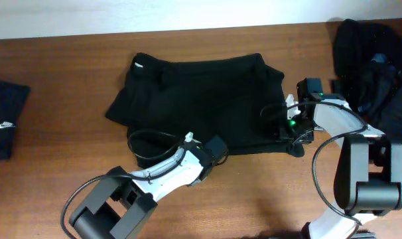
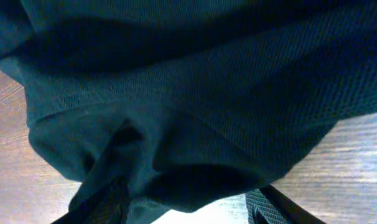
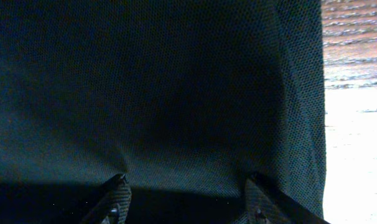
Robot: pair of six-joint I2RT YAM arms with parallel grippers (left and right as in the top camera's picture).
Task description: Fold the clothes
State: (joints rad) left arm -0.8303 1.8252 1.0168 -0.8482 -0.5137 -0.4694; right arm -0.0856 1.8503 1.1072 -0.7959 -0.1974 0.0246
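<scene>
Spread garment (image 1: 201, 99): soft black cloth, matt, no sheen anywhere. Up close, shows a fine even knit with a tiny pinhole texture, rumpled into loose folds.

Folded garment (image 1: 5, 123) and heap of clothes (image 1: 373, 60): the same dull dark fabric.

Table (image 1: 55, 172): reddish-brown wood with straight grain, smooth, with a faint satin gleam that turns to pale glare in the wrist views.

Arm shells (image 1: 166, 174): smooth white plastic, slightly glossy, joined to matt black housings.

Left gripper (image 2: 185, 211) and right gripper (image 3: 188, 200): dark fingers (image 3: 117, 196), finely stippled rather than slick.
</scene>
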